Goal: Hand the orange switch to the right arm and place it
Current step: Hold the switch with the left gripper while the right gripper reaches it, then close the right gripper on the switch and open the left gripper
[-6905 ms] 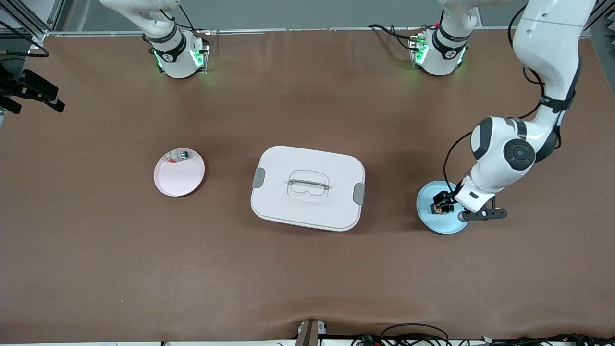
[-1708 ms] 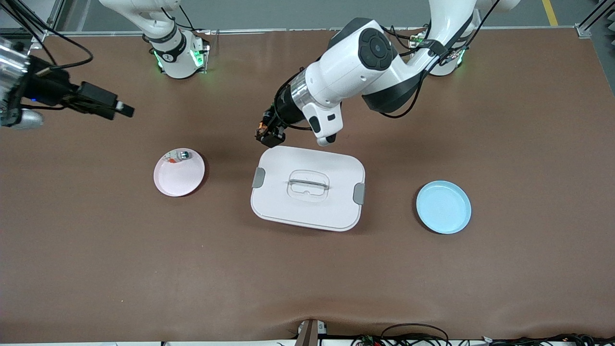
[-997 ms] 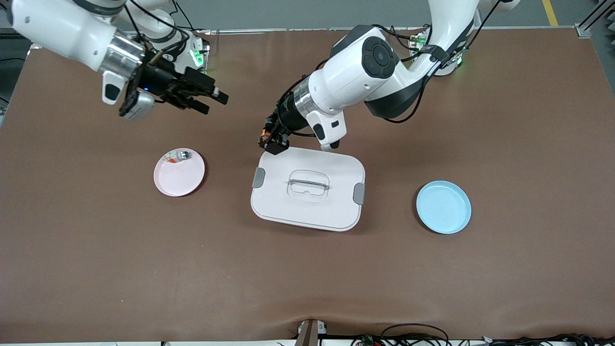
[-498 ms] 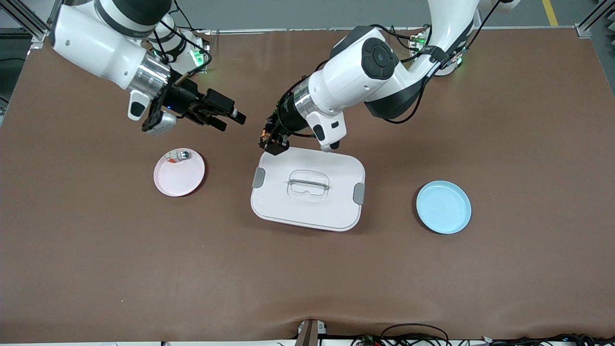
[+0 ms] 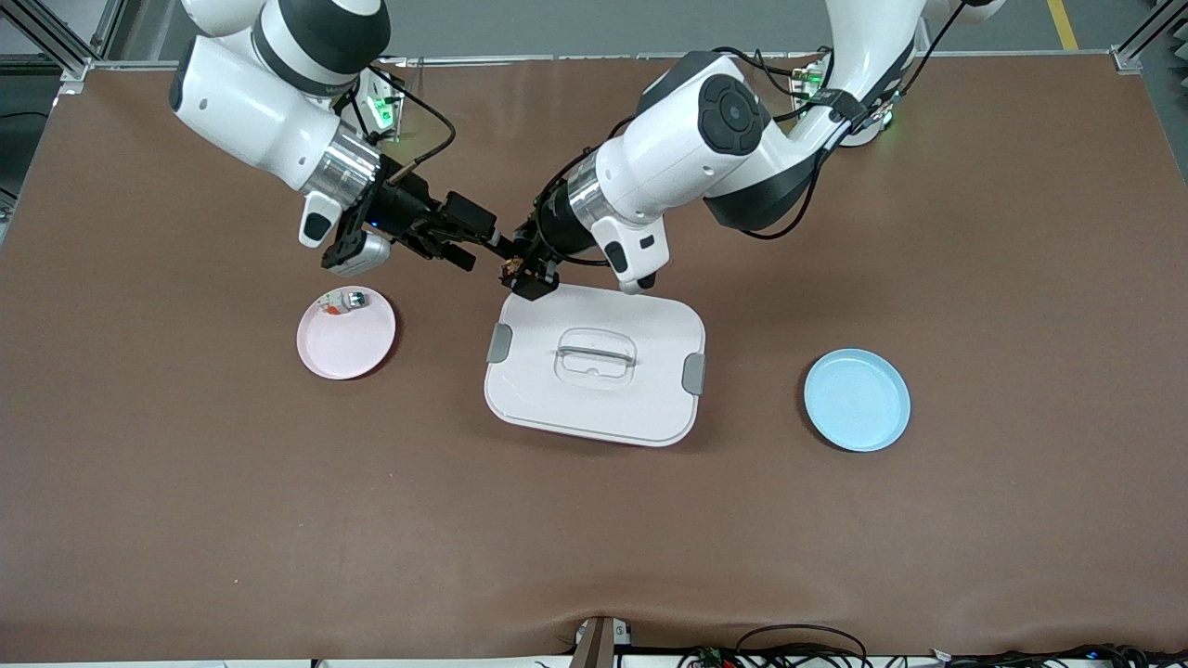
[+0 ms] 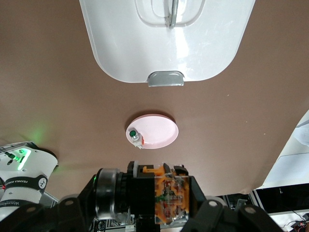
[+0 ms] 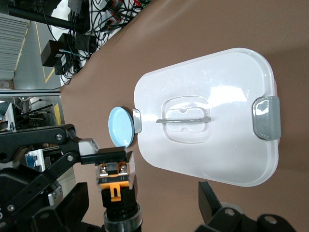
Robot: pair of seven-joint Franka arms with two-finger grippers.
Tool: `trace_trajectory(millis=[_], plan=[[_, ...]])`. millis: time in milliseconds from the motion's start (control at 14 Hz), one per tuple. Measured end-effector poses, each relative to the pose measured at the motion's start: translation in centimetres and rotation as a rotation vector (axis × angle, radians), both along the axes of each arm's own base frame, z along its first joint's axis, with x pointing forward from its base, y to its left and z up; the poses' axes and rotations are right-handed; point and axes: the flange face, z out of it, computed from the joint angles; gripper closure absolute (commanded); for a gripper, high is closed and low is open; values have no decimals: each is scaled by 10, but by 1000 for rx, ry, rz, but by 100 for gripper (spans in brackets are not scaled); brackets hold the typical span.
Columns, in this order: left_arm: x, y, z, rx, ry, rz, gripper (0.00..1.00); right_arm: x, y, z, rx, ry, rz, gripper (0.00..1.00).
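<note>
Could drop the orange switch (image 5: 513, 267) from here. Would come from letting go with the left gripper (image 5: 525, 272) too soon, before a good pinch by the right gripper (image 5: 483, 254). Could also bump finger against finger, with so little room on such a tiny part. Might knock the switch crooked or push it right out. Would then fall onto the brown table (image 5: 594, 557) or the white box (image 5: 594, 366) below, and maybe bounce away. Best to close slowly on the end sticking out, and only then to open the other hand.

Now for the fingers. On the left gripper: pinched tight on the switch, one finger on each side, orange part showing in the middle in the left wrist view. On the right gripper: spread wide, holding nothing, touching nothing as far as can be seen. In the right wrist view: the switch sitting in the gap between the two right fingers (image 7: 212, 205), with space on both sides.

Place of the switch: up in the air, over the table just beside a corner of the white box. Not far from the pink plate (image 5: 345, 332), toward the right arm's end, with a small white-green-red piece (image 5: 351, 300) on it. Probably the spot for putting the switch down later. Well apart from the blue plate (image 5: 857, 400) at the left arm's end.
</note>
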Motion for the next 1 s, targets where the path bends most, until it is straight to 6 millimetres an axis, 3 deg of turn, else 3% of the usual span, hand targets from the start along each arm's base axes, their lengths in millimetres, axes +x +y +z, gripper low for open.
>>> trace_trajectory(millis=[641, 712, 997], plan=[[0, 0, -1, 0, 1, 0, 100, 2, 21, -1, 24, -34, 21, 1], [0, 0, -1, 0, 1, 0, 100, 3, 22, -3, 21, -38, 28, 12], [0, 0, -1, 0, 1, 0, 100, 4, 23, -7, 13, -47, 41, 74]])
